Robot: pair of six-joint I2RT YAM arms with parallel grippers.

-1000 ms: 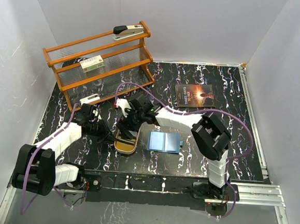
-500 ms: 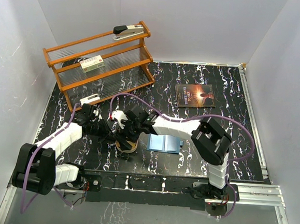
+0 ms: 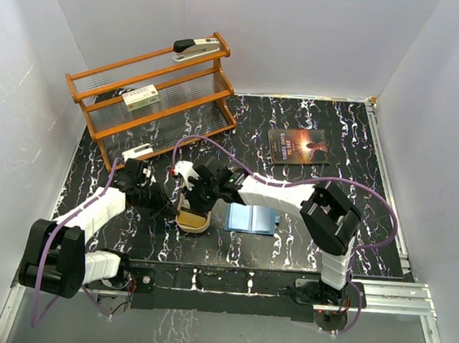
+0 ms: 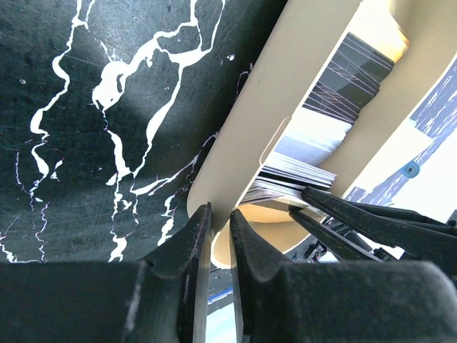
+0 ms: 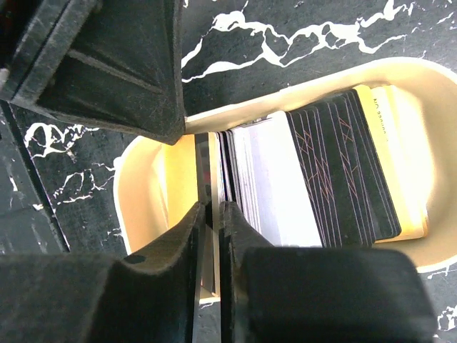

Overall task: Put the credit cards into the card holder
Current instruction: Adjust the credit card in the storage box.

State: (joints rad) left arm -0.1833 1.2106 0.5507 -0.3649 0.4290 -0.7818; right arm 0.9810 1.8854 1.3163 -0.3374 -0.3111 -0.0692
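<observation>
A tan tray [image 5: 146, 187] holds a stack of credit cards [image 5: 314, 179], dark striped ones and pale ones, standing on edge. My right gripper [image 5: 212, 211] reaches down into the tray and is shut on one thin card [image 5: 211, 166] at the left end of the stack. My left gripper [image 4: 220, 214] is shut on the tray's rim [image 4: 243, 143], and the right fingers [image 4: 357, 214] show beside the cards [image 4: 303, 175]. In the top view both grippers meet over the tray [image 3: 193, 223]. The blue card holder [image 3: 251, 218] lies open just right of it.
An orange wooden rack [image 3: 152, 94] stands at the back left with a stapler [image 3: 195, 50] on top and a white-green box [image 3: 140, 97] on a shelf. A dark book [image 3: 298, 147] lies at the back right. White walls enclose the marbled black table.
My right gripper shifted a little at the tray and its jaws closed on one card. The left gripper kept its hold on the tray rim.
</observation>
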